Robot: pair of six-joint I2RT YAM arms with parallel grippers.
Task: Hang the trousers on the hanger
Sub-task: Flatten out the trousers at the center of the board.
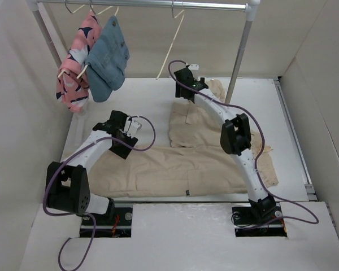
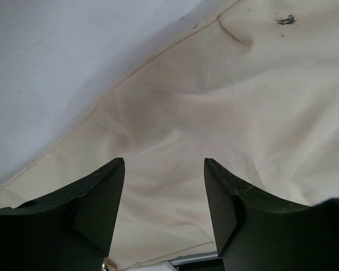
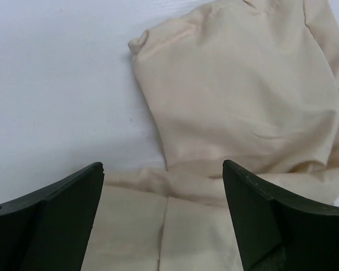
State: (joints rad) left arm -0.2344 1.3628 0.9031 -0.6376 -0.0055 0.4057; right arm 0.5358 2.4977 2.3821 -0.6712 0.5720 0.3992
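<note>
1. Pretty boxed in here: walls left, right and back, plus a rail (image 1: pixel 141 4) across the far top and its post (image 1: pixel 241 56) landing on the table (image 1: pixel 147 96) right beside the right arm.
2. Open white table at the far left, under the pink garment (image 1: pixel 76 68) and blue garment (image 1: pixel 108 59).
3. Got the trousers (image 1: pixel 181 164) sprawled flat over the near and middle table, one part folded up toward the back.
4. Spotted the hanger (image 1: pixel 170 48) bare on the rail, just beyond and above the right gripper (image 3: pixel 164 166).
5. Left gripper (image 2: pixel 164 164): part open, gripping nothing, low over the trousers' left edge.
6. Right gripper: spread wide, empty, over the trousers' far end next to bare table.
</note>
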